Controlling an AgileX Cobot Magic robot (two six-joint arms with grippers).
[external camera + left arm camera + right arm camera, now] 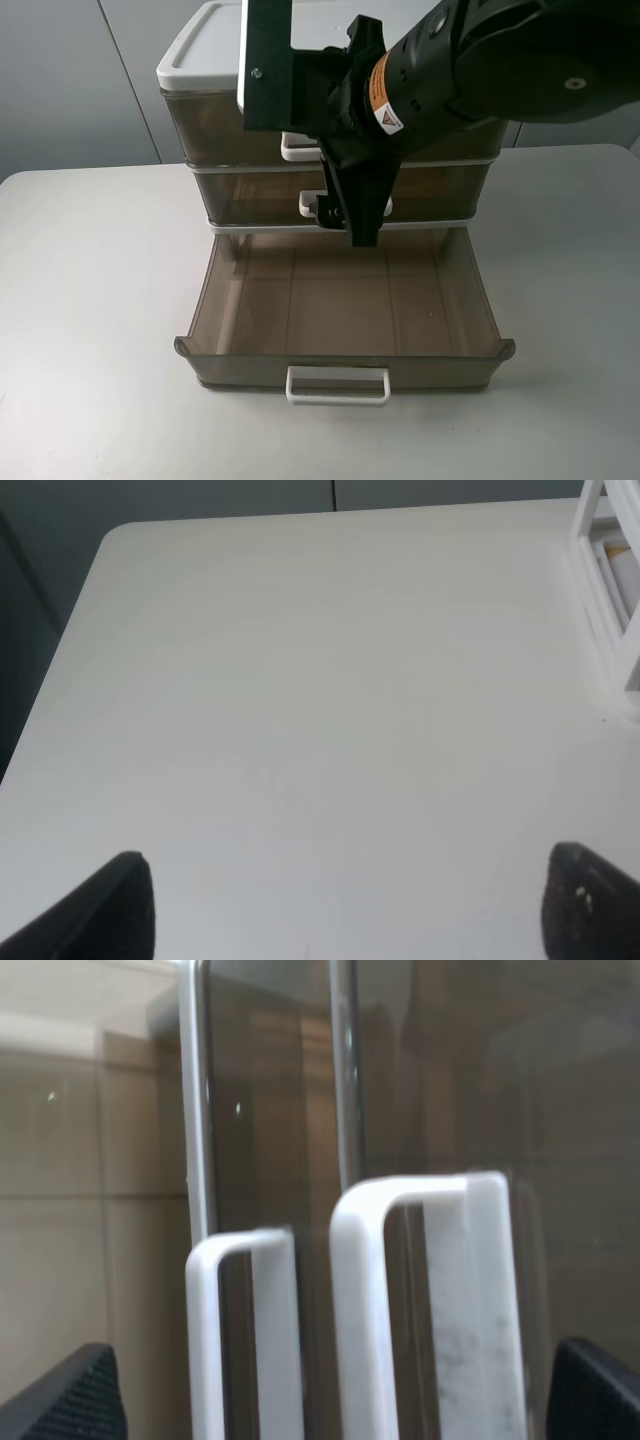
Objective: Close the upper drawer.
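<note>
The bottom drawer [450, 370], the smoky-brown one with flared rim corners and a wide white loop handle [337, 385], stands pulled far out and empty at the foot of the cabinet. My right gripper [350, 222] hangs above its back part, in front of the two shut drawers. In the right wrist view it [330, 1400] is open, with the two smaller white handles [420, 1300] [240, 1340] between its fingertips [70, 1395]. My left gripper [345, 910] is open over bare table. It does not show in the exterior high view.
The cabinet has a white top [200, 55] and stands at the back of the white table [90, 300]. A white frame [610, 600] shows at the edge of the left wrist view. The table's rounded corner [115, 535] lies ahead of the left gripper.
</note>
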